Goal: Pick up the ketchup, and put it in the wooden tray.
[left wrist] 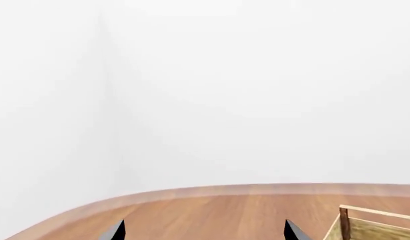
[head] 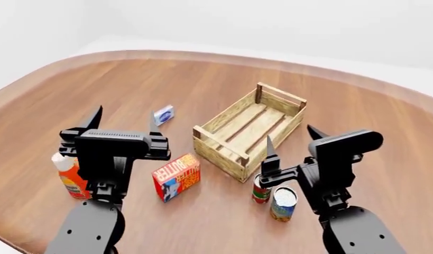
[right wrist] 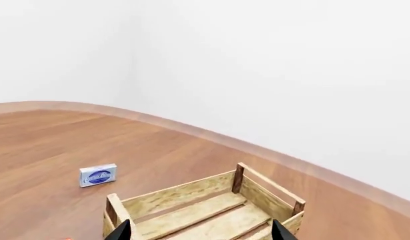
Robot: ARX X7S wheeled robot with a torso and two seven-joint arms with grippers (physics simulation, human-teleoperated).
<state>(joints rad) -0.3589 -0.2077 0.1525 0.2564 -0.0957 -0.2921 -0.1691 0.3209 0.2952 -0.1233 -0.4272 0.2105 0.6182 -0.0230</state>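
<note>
In the head view the ketchup (head: 70, 177), an orange-red bottle with a white cap, stands near the table's left front edge, partly behind my left arm. My left gripper (head: 125, 117) is open, raised above the table, to the right of and beyond the bottle. The wooden tray (head: 249, 129) lies at mid-table with nothing in it. My right gripper (head: 292, 140) is open, held just off the tray's near right corner. The right wrist view looks down on the wooden tray (right wrist: 191, 207) past the right gripper (right wrist: 201, 231). The left wrist view shows the left gripper (left wrist: 205, 231) over bare table, with a corner of the wooden tray (left wrist: 365, 225).
A red-and-yellow butter box (head: 176, 176) stands in front of the tray. Two cans (head: 283, 203) sit by my right arm. A small blue-and-white box (head: 163, 114) lies left of the tray, also in the right wrist view as the blue-and-white box (right wrist: 98, 175). The table edge (head: 33, 84) curves round.
</note>
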